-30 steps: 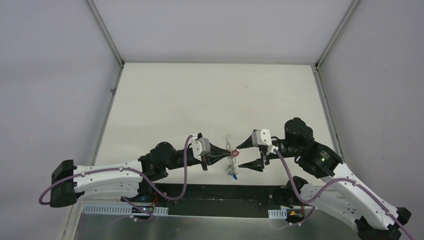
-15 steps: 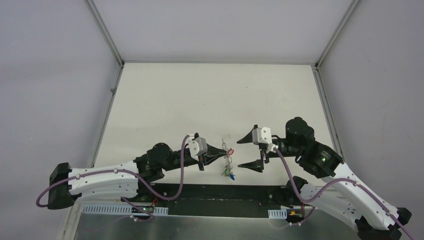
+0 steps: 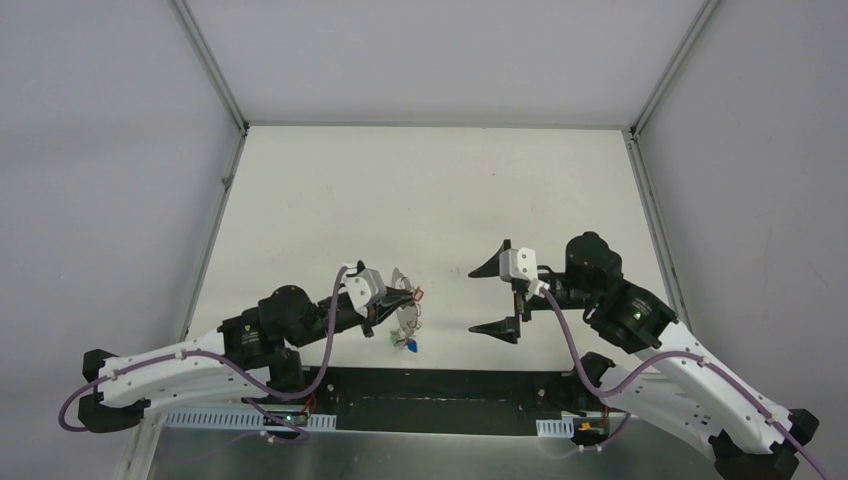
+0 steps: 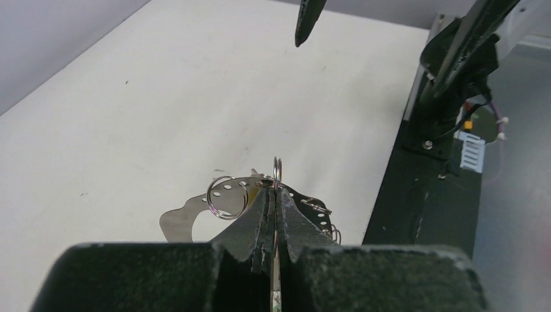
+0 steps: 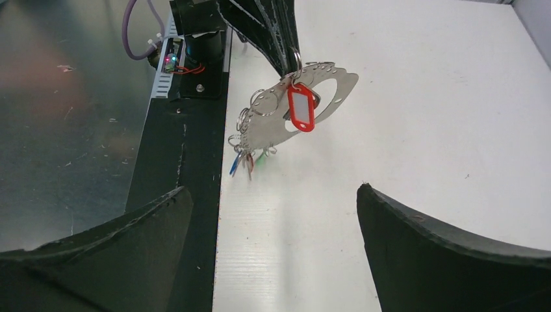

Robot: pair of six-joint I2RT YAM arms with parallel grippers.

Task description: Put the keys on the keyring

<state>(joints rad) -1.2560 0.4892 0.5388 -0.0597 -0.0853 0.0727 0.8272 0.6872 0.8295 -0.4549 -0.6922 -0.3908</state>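
Keyring, flat silvery metal hoop (image 5: 276, 133) with small holes along its rim: hangs in the air, tilted, from the left gripper (image 4: 274, 192), well above the near part of the matt white table (image 3: 420, 190).

Grip: left jaws are pressed together on a thin silvery split ring (image 5: 296, 60) at the top of the bunch; the hoop itself is not pinched.

Attached: red plastic tag with white label (image 5: 301, 107), against the face of the hoop. Keys, small, with blue, red and green plastic heads (image 5: 243, 162), dangle in a cluster from the hoop's lowest end. More small split rings sit along the rim. No loose key shows on the table in the top view.

Right gripper (image 3: 493, 297): jaws spread wide and holding nothing, facing the bunch from the right and well apart from it.

Step, as judged: the visible keys look already strung, so what remains is probably setting the bunch down. Lower until the dangling keys touch and go slack, and only then part the jaws. Move slowly, because a bunch held by one thin ring can swing and twist.

Edges: the keys hang just inside the table's near edge, beside the black base strip (image 5: 188, 169). Set the bunch down further in, so that it cannot slide off.

Room: the white surface beyond and to both sides looks bare. The grey enclosure walls (image 3: 100, 150) are well off. The nearest obstacles are the right gripper's own fingers (image 5: 442, 240).
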